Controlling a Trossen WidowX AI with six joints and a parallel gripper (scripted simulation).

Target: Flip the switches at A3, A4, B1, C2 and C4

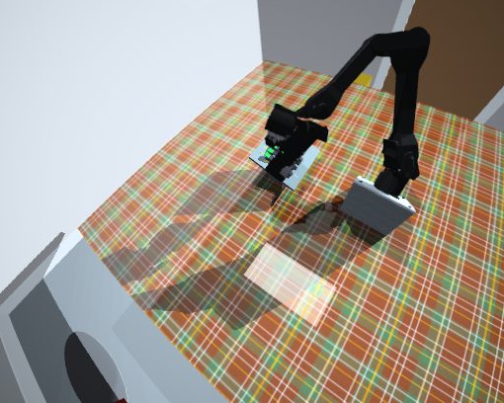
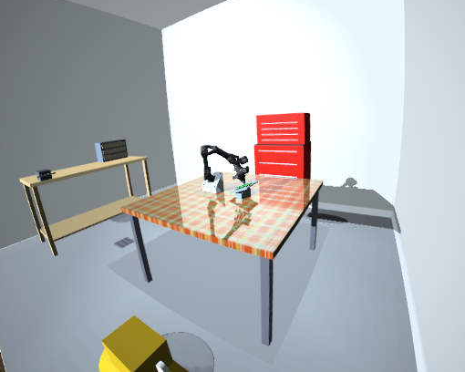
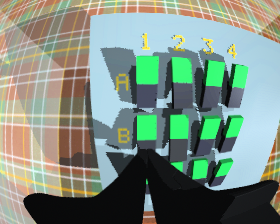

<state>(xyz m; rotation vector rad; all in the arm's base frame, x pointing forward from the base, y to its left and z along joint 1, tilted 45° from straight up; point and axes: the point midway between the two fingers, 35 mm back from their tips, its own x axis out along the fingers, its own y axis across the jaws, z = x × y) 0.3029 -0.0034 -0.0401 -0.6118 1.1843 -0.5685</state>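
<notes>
The light blue switch panel (image 1: 306, 167) (image 3: 111, 31) stands tilted on the table. Its switches have green far halves and dark near halves. In the wrist view A3 (image 3: 214, 74), A4 (image 3: 240, 76), B1 and C4 show; C2 (image 3: 177, 167) is partly hidden by the fingers. Which end of each is raised is hard to tell. My gripper (image 1: 278, 173) (image 2: 242, 180) (image 3: 145, 155) is shut and empty, low over the panel's column 1. Its tips overlap B1's near dark end in the wrist view; contact cannot be told. C1 is mostly hidden.
The arm's white base (image 1: 376, 206) (image 2: 212, 184) stands on the plaid table (image 1: 403, 318) (image 2: 190, 211) beside the panel. Switches A1 (image 3: 147, 70), A2 (image 3: 181, 70), B2 (image 3: 179, 126) and B3 (image 3: 210, 127) sit close around B1 and the target switches. A red cabinet (image 2: 282, 160) stands behind the table.
</notes>
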